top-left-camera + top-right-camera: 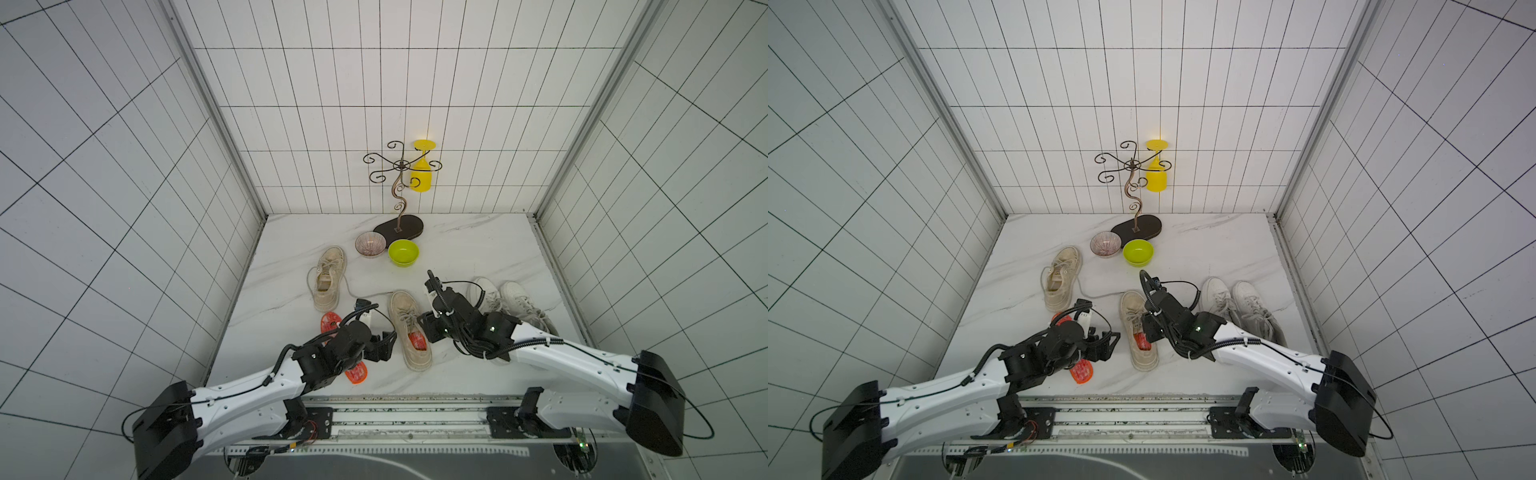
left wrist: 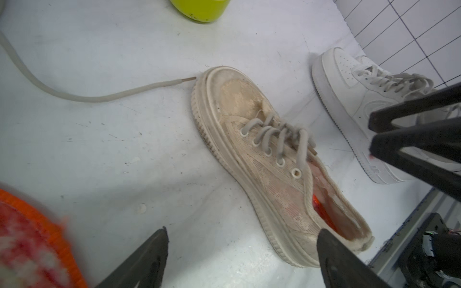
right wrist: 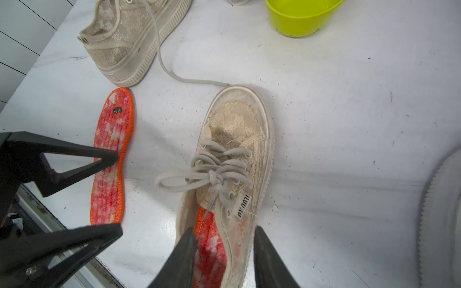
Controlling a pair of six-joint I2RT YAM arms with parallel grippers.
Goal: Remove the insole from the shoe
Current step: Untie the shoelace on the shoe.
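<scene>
A beige lace-up shoe [image 1: 409,322] [image 1: 1136,316] lies near the table's front, toe pointing away. An orange-red insole [image 1: 417,341] [image 3: 212,249] shows inside its opening. My right gripper [image 1: 429,329] [image 3: 224,239] hangs open over the heel end; one finger is above the insole, the other outside the shoe's far wall. My left gripper [image 1: 380,348] [image 2: 242,249] stands wide open just left of the shoe [image 2: 262,149], with nothing held between its fingers. A second, loose insole [image 3: 109,162] [image 1: 331,322] lies flat on the table, partly under my left arm.
The matching beige shoe [image 1: 328,278] lies further back left, its lace trailing to the near shoe's toe. A pair of white sneakers [image 1: 511,299] sits to the right. A green bowl [image 1: 403,252], a patterned bowl [image 1: 370,244] and a wire stand [image 1: 399,226] with a yellow cup stand behind.
</scene>
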